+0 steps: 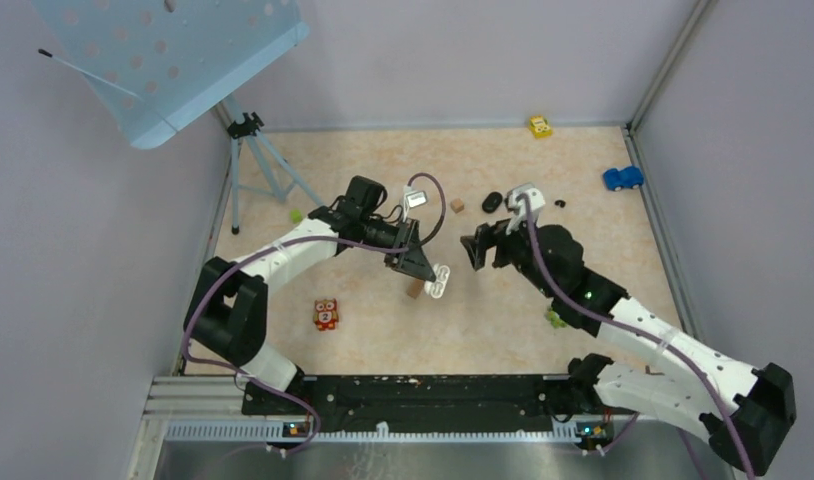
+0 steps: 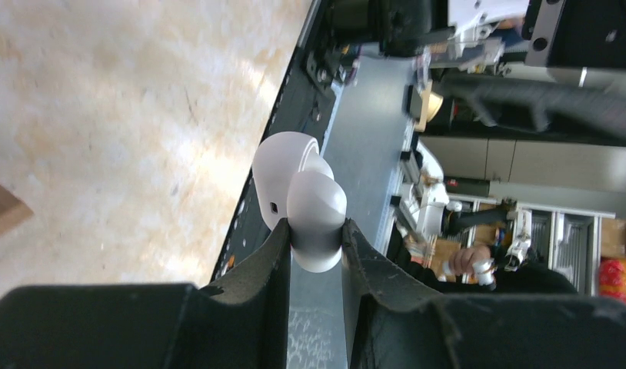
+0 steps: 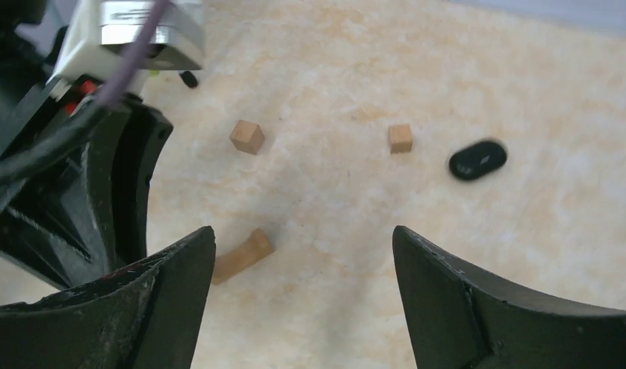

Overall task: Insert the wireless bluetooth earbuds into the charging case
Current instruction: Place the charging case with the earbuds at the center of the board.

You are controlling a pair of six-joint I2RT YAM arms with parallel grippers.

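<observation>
While the left tool (image 2: pixel 316 244) is gripping the white charging case (image 2: pixel 291 165), its two black fingers (image 2: pixel 271 257) are pressing on the case's rounded sides, and the case is sticking out past the fingertips near the middle of the tabletop (image 1: pixel 503 320). Whether any bud is sitting inside the case, the views are not showing. The right tool (image 3: pixel 302 242) is standing wide open just to the right of the case, with nothing lying between its fingers, and it is facing left, toward the far left of the tabletop. Ahead of it, one wooden cube (image 3: pixel 248 136) and a second cube (image 3: pixel 400 138) are lying apart from each other, a longer wooden piece (image 3: pixel 241 259) is lying nearer, close to the left tool, and a black oval pod (image 3: pixel 477 159) is resting to the right of the cubes. A tiny black earbud (image 1: pixel 560 203) is lying on the tabletop well apart from the case, just right of the right arm's wrist. An owl toy (image 1: pixel 325 314) is sitting near the left arm, and a blue toy car (image 1: pixel 622 178) and a yellow toy car (image 1: pixel 540 126) are sitting toward the far right corner.
</observation>
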